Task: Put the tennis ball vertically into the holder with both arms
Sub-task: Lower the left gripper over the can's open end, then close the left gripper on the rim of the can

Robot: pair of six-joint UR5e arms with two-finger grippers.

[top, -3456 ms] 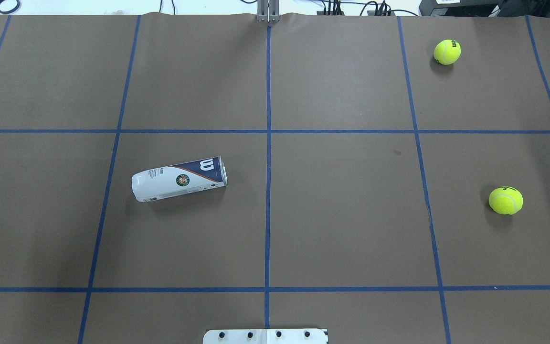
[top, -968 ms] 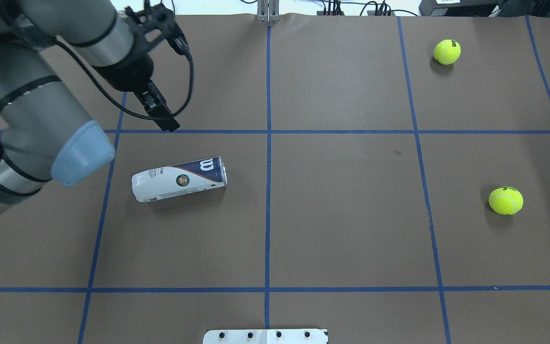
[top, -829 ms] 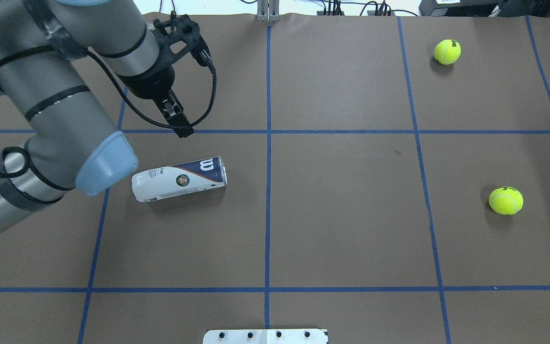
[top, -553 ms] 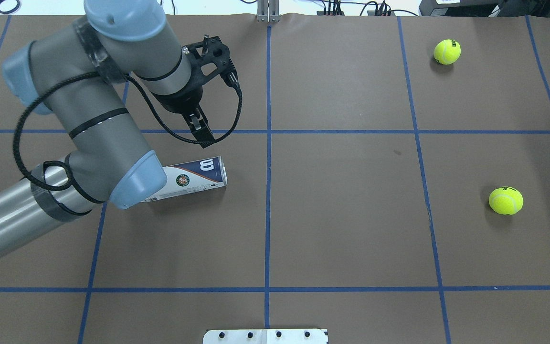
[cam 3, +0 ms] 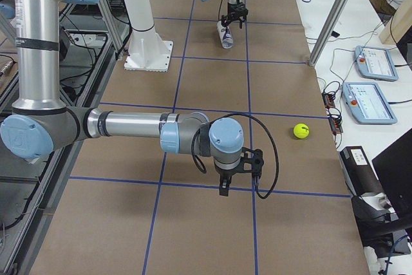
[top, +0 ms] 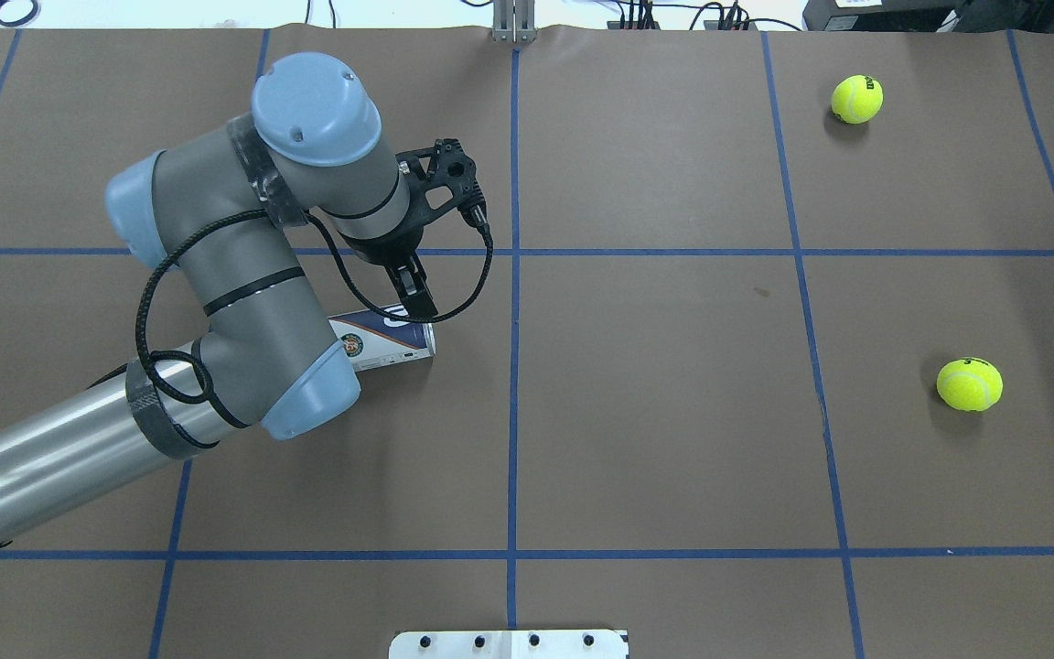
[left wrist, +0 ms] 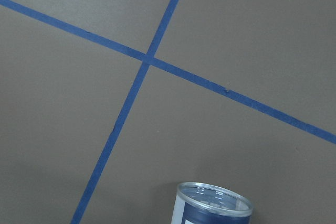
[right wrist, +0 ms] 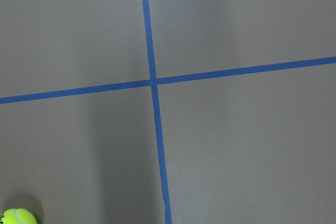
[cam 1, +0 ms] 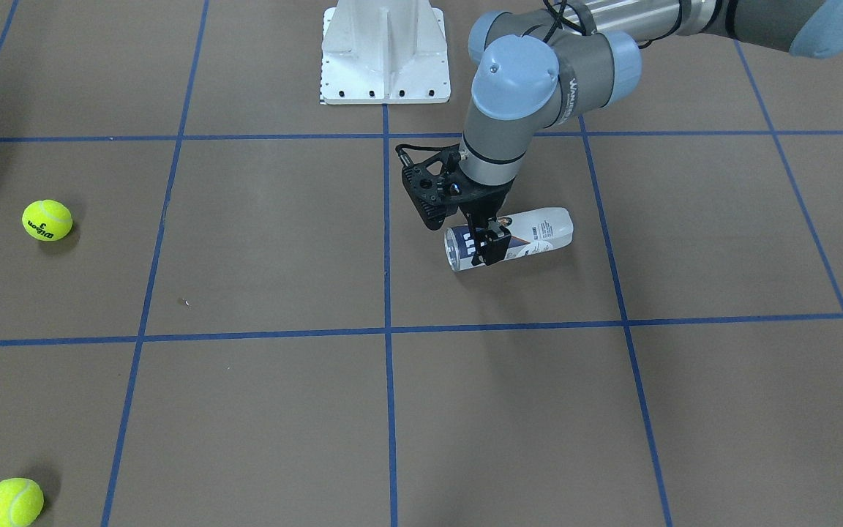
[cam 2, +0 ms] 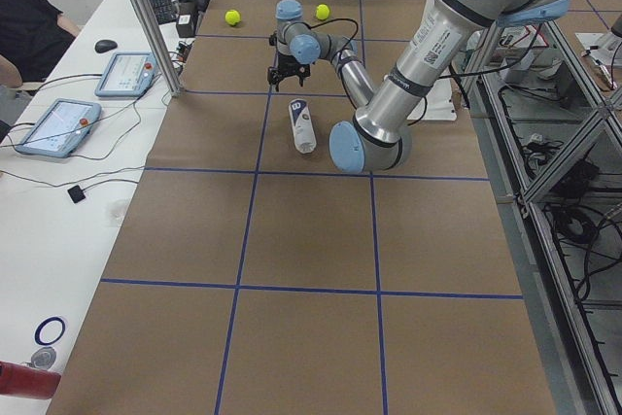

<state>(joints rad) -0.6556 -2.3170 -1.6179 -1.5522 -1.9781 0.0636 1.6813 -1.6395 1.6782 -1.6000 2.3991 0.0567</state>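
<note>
Presently left hand (cam 1: 485, 247) is hovering over the open end of the toppled clear-plastic, white-and-navy tennis-ball can (cam 1: 538, 230), likely for uprighting; finger spread: wide open.

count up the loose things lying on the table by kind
tennis balls: 2
holder, lying on its side: 1
total: 3
</note>
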